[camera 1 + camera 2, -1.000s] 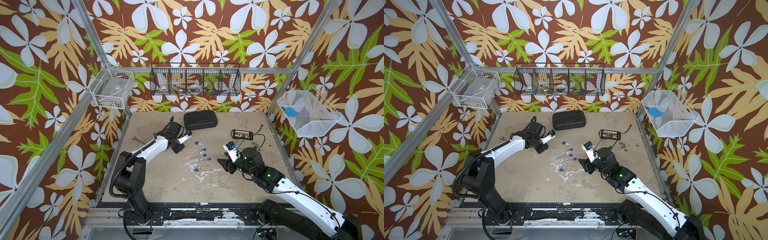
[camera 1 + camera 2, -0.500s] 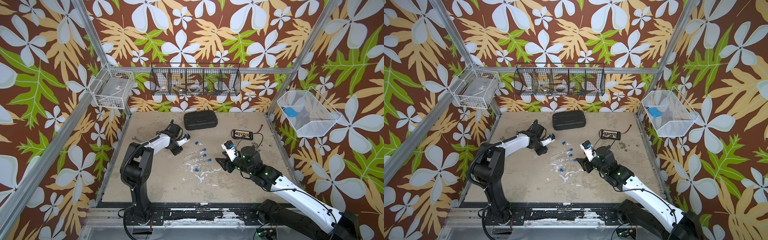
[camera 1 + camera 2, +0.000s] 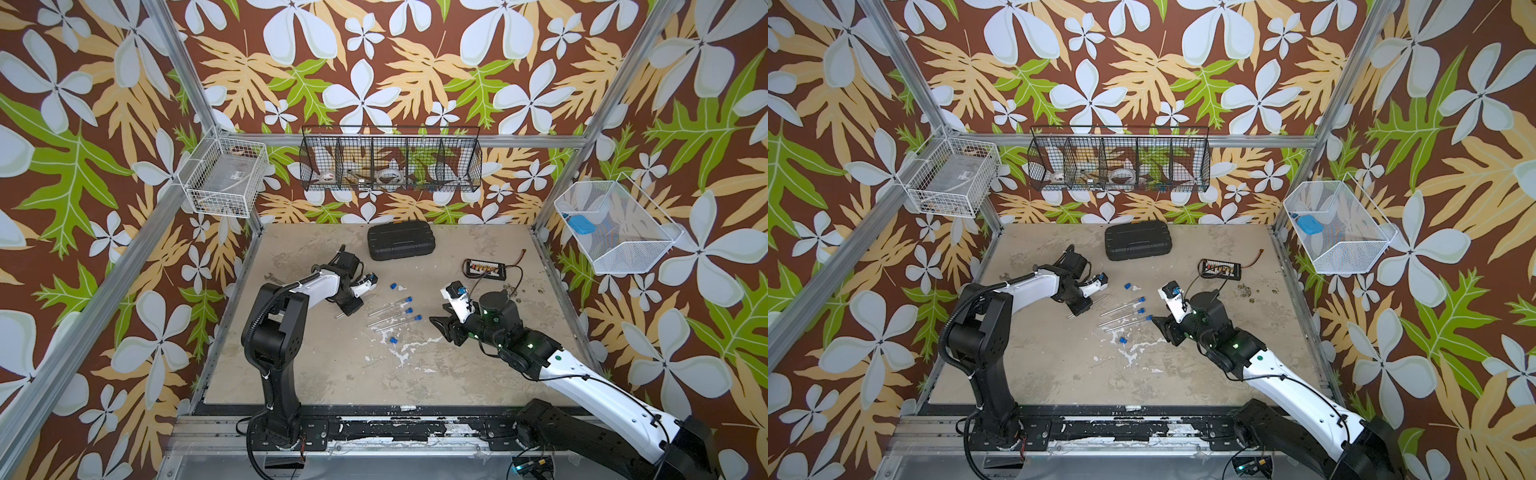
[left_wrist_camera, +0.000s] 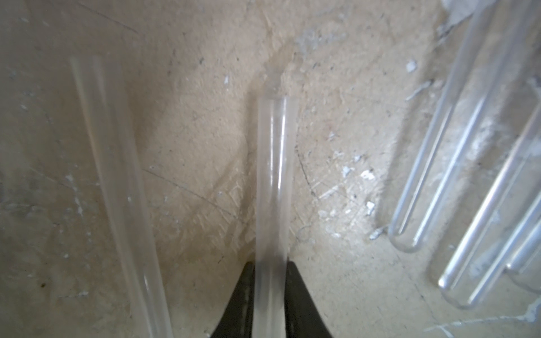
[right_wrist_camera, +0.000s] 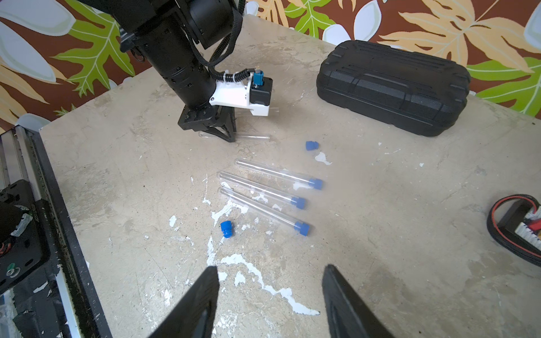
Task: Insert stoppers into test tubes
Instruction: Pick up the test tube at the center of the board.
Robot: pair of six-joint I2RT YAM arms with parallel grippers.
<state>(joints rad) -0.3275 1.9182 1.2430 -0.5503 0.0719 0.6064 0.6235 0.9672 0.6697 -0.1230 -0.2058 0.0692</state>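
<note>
Nearest, see right gripper (image 5: pixel 270 272) parted halfway, empty; stopper (image 5: pixel 226 228) at 6 o'clock of three plugged tubes (image 5: pixel 259 188); at their 9 o'clock, left gripper (image 4: pixel 270 272) clamped on bare tube (image 4: pixel 272 175) flat on desk (image 5: pixel 380 219); far stopper (image 5: pixel 311 145) at 12 o'clock.

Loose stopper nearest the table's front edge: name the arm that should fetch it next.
Right. The right tool is open, empty and pointed toward that stopper, while the left tool is shut on a tube.
</note>
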